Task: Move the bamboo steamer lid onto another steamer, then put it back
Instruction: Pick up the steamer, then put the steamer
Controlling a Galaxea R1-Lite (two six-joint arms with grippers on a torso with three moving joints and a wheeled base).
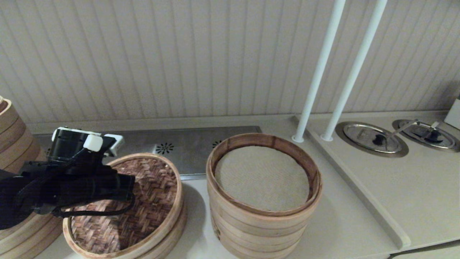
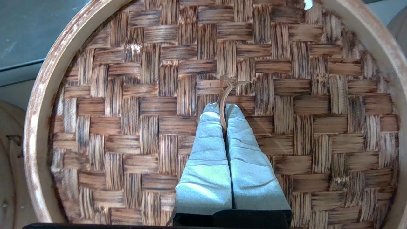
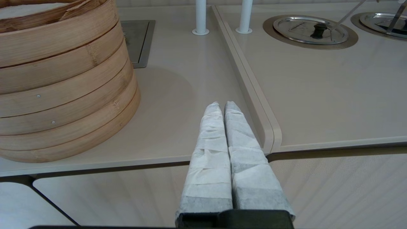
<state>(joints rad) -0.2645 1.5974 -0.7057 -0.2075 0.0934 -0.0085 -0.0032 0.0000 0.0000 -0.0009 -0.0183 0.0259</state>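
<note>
The bamboo steamer lid (image 1: pixel 143 201), dark woven top inside a pale rim band, lies at the left of the counter on a low bamboo steamer (image 1: pixel 176 230) whose inside is hidden. My left arm (image 1: pixel 72 183) reaches over it. In the left wrist view my left gripper (image 2: pixel 223 109) is shut on the twine loop (image 2: pixel 226 92) at the centre of the lid (image 2: pixel 286 111). My right gripper (image 3: pixel 222 106) is shut on nothing above the counter's front edge, right of the tall stack, and is out of the head view.
A tall multi-tier steamer stack (image 1: pixel 264 216) with a white cloth liner stands mid-counter, also seen as the stack (image 3: pixel 63 79). Another large stack (image 1: pixel 14 144) is far left. Two white poles (image 1: pixel 316 72), a raised counter ridge (image 1: pixel 359 190) and steel lids (image 1: pixel 372 138) lie right.
</note>
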